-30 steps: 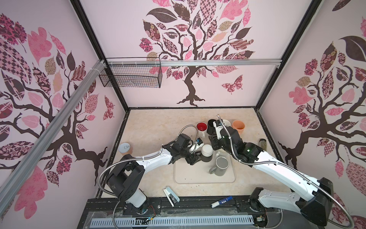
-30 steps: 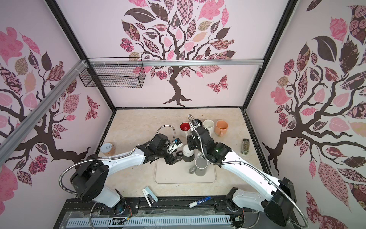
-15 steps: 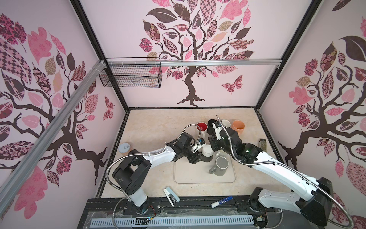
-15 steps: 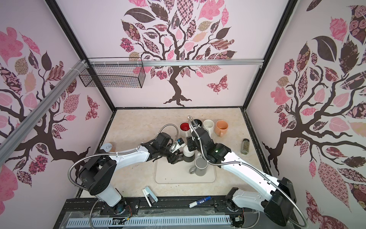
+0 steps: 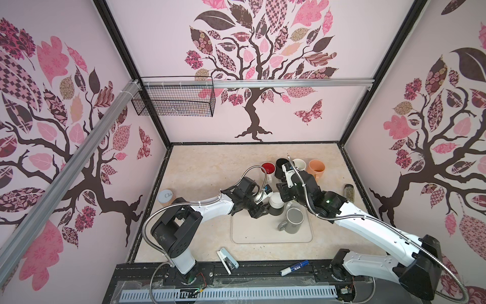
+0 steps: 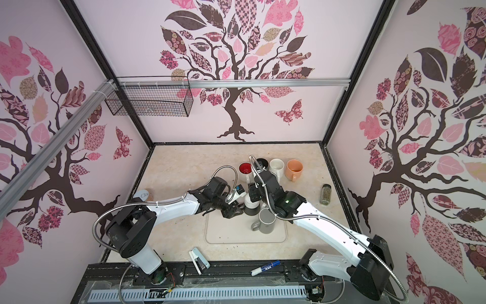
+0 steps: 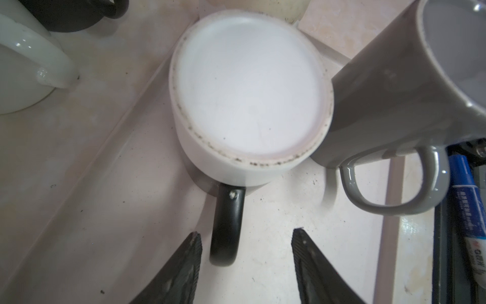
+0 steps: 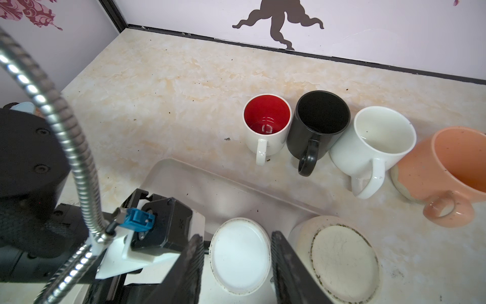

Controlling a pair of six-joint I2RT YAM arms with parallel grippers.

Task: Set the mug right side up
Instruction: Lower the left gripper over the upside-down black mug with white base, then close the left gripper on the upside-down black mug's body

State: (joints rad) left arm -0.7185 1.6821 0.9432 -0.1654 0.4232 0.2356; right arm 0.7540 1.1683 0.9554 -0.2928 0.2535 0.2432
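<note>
Task mug: I see the white mug [image 7: 249, 94] standing mouth-down, base up, inside the tray [image 5: 271, 237], at the middle of the tray's back edge. It is not yet turned.
Handle: its black handle [image 7: 227, 226] sticks out toward the counter's left edge.
Left pincer: my left gripper [image 7: 246, 233] sits low over the tray with its jaws moderately wide. One finger lies on each side of the handle and neither touches it, so it holds nothing.
Right pincer: my right gripper [image 8: 236, 235] hangs above the mug's base with its jaws part-way apart. In the right wrist view the fingers frame the base, but the left wrist view shows the mug's wall bare, so I read nothing as gripped.
Grey mug: the grey mug [image 5: 294, 219] stands upright on the tray, just beside the white mug toward the tray's front right. I cannot tell whether they touch.
Cream mug: a cream mug [image 8: 342, 258], also base up, sits just beside the white mug toward the counter's right edge.
Back row: on the counter [image 5: 210, 171] behind the tray, toward the back right corner, four upright mugs stand side by side: red-lined mug [image 8: 267, 118], black mug [image 8: 322, 113], plain white mug [image 8: 384, 131], orange mug [image 8: 457, 163].
</note>
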